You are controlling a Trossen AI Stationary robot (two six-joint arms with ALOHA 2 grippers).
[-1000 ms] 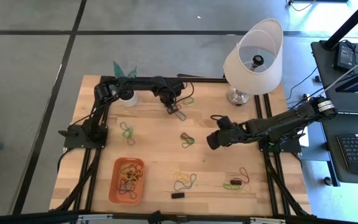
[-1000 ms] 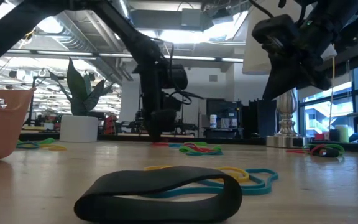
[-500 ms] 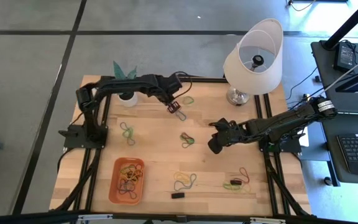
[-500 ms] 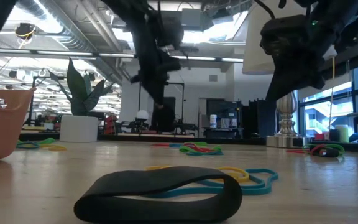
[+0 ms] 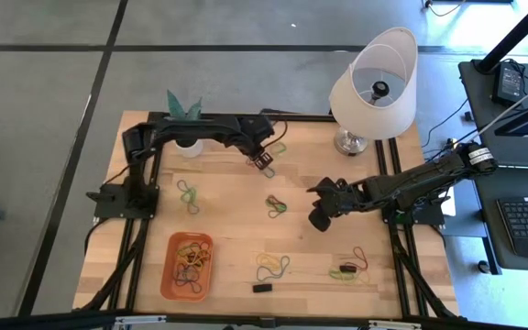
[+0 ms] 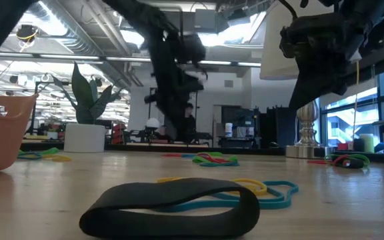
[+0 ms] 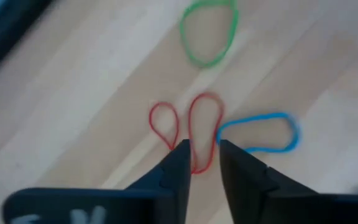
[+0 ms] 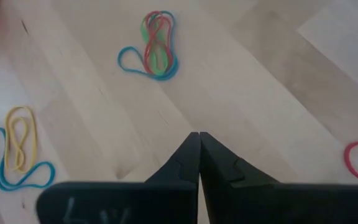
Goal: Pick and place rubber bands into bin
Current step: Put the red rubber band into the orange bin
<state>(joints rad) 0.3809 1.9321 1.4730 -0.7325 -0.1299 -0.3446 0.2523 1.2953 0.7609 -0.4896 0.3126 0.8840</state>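
Note:
My left gripper (image 5: 264, 163) (image 7: 204, 152) hangs over the far middle of the table, its fingers a small gap apart. A red rubber band (image 7: 205, 121), twisted into two loops, shows just past its fingertips, next to a blue band (image 7: 260, 132) and a green one (image 7: 209, 31). My right gripper (image 5: 319, 218) (image 8: 199, 137) is shut and holds nothing, above the table right of a mixed bundle of bands (image 5: 276, 205) (image 8: 156, 43). The orange bin (image 5: 188, 266) lies at the near left with several bands in it. My left gripper has the red band's twist (image 7: 184, 148) right at one fingertip (image 7: 180, 163), and the band's lower end runs in between the two fingers. I cannot tell whether the band touches that finger or lies on the table below it.
Loose bands lie at the left (image 5: 188, 194), near the front (image 5: 271, 266) and at the front right (image 5: 356, 261). Small black rubber bands sit near the front. A lamp (image 5: 374, 82) stands at the far right, a white plant pot (image 5: 188, 142) at the far left.
My left gripper has risen from the table top at the far middle and rolled at the wrist, while its arm has swung a little. My right gripper has rolled about its own line without leaving its place.

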